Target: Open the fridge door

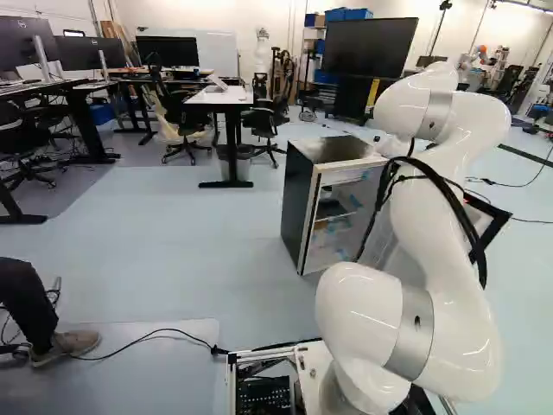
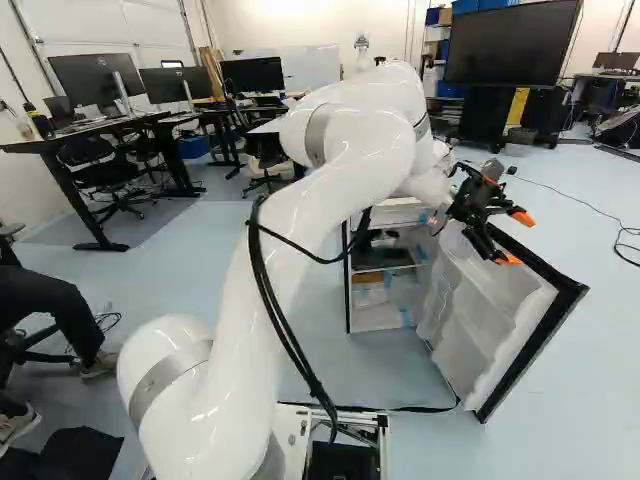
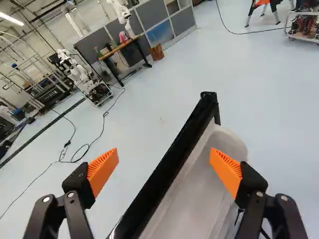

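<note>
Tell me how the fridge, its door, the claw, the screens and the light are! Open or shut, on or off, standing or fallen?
Fridge: standing upright, inside showing.
Fridge door: open, swung wide.
Claw: open, not gripping the door.
Big screen: dark, looks off.
Desk monitors: dark, look off.
Ceiling light: on, glowing.
</note>
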Motion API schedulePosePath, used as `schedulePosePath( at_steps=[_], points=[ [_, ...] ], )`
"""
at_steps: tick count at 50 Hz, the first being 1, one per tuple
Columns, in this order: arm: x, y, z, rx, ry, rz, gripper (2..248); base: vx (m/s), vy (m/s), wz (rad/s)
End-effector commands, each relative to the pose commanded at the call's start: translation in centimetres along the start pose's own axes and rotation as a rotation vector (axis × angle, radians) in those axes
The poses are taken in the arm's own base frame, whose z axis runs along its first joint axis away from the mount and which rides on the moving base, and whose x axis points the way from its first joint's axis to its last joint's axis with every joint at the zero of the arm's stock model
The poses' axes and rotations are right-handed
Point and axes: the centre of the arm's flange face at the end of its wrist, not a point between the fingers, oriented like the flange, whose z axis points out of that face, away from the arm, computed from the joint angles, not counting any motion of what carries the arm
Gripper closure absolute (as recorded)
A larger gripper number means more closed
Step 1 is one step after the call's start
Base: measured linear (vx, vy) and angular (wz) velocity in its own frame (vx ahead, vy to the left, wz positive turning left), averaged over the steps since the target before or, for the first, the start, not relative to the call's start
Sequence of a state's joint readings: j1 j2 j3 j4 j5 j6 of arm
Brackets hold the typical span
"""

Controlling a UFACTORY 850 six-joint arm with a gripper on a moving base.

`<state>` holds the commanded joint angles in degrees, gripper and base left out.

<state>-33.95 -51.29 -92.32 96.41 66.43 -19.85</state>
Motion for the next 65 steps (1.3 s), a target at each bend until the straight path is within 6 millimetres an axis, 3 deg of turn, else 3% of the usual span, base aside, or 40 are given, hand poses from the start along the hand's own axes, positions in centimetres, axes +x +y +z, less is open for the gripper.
schedulePosePath(
  at_steps=[65],
  points=[
    [1.7, 9.6, -9.9, 0.233, -0.034, -0.293, 3, 0.0, 0.0, 0.0]
  ],
)
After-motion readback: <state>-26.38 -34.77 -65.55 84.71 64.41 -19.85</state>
